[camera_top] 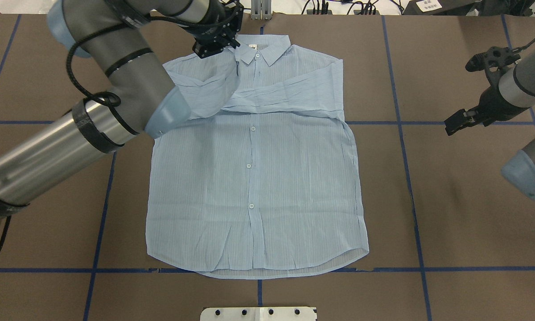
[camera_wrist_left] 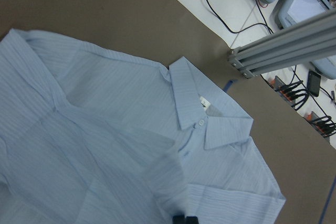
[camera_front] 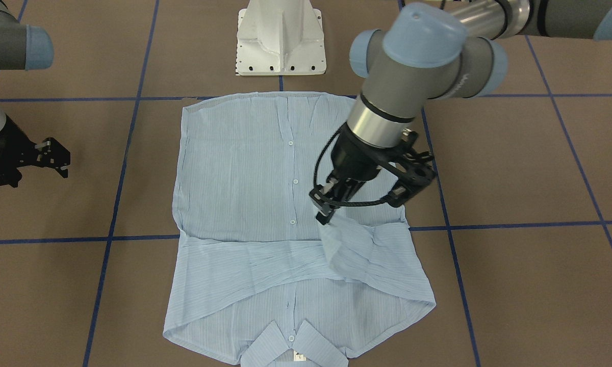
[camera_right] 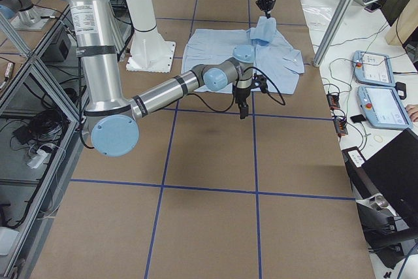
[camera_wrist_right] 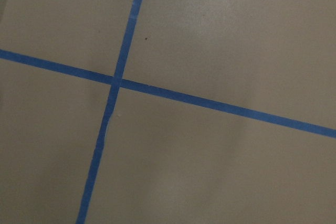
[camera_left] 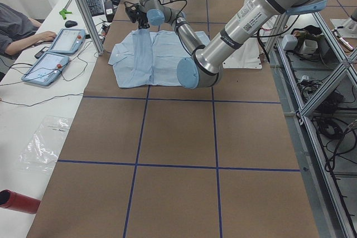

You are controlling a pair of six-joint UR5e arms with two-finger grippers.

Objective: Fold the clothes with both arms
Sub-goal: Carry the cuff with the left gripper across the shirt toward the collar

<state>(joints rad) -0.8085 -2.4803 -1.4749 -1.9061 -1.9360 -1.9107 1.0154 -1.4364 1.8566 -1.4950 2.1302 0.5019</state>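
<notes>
Overhead exterior: left pincer (camera_top: 210, 49), sleeve (camera_top: 214, 89) pinched.

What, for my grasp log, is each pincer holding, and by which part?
Left pincer: the shirt, by its sleeve end. Right pincer: nothing.

Even, diffuse light from above fills the exterior views, leaving only faint, soft shadows beside the shirt (camera_top: 254, 178) and under the left arm (camera_top: 116, 80) on the table (camera_top: 463, 214). The right wrist view is dimmer and slightly soft, darkening toward its left edge.
</notes>
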